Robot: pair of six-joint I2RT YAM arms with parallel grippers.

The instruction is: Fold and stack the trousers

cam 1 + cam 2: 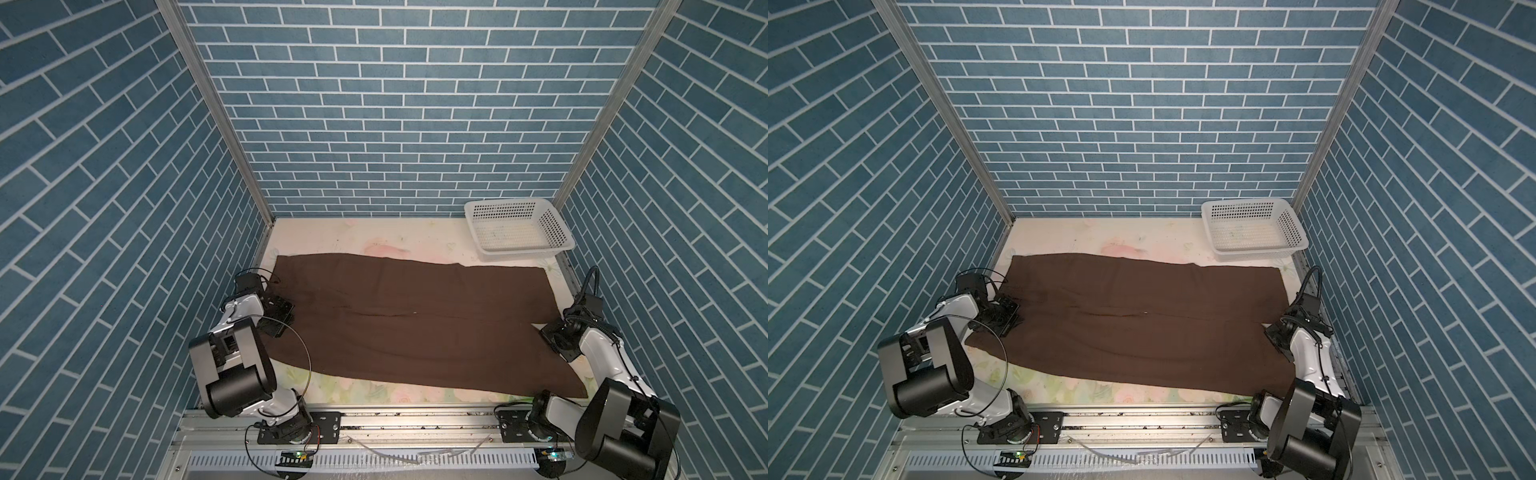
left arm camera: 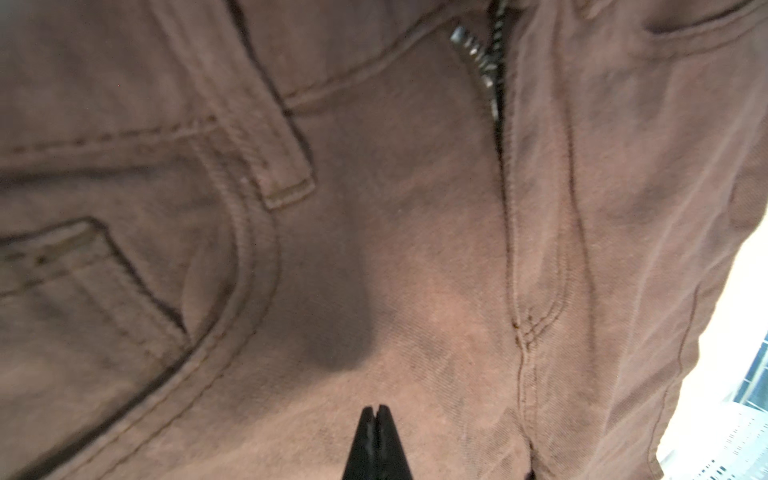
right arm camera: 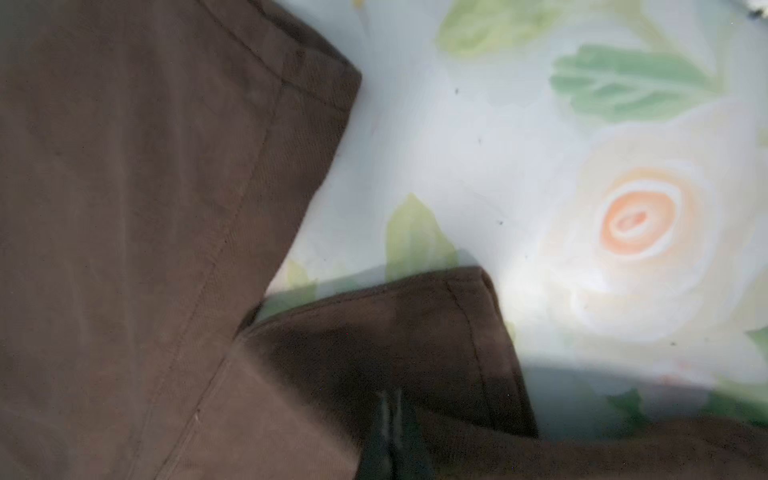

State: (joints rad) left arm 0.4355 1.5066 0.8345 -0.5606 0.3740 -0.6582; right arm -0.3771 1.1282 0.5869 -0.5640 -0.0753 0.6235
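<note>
The trousers (image 1: 415, 324) lie spread flat across the surface (image 1: 374, 237), waist at the left side and leg ends at the right, taking up almost its whole width. The two legs lie side by side with a dark crease between them. No fold has been made yet, as far as I can judge.

The left arm (image 1: 245, 309) reaches in at the middle of the waist and the right arm (image 1: 598, 353) at the leg ends, near the gap between the legs. That looks to me like a hold at both ends of the middle line, so the cloth can be doubled lengthwise.

The left jaws are pressed fully together, tips down by the fly. I cannot tell whether any cloth is caught between them. The right jaws are closed too. Cloth bunches round them and the hem (image 3: 469, 316) beside them curls up off the surface, so they seem to have that corner pinched.

Up close the fabric is a soft matte brown twill with stitched seams. A metal zip (image 2: 478, 58) stands partly open, with a belt loop (image 2: 266, 137) and a curved pocket (image 2: 232, 291) beside it. The surface is a smooth pale sheet printed with roses and leaves. A white perforated plastic basket (image 1: 552, 226) sits in the far right corner, just behind the trousers.
</note>
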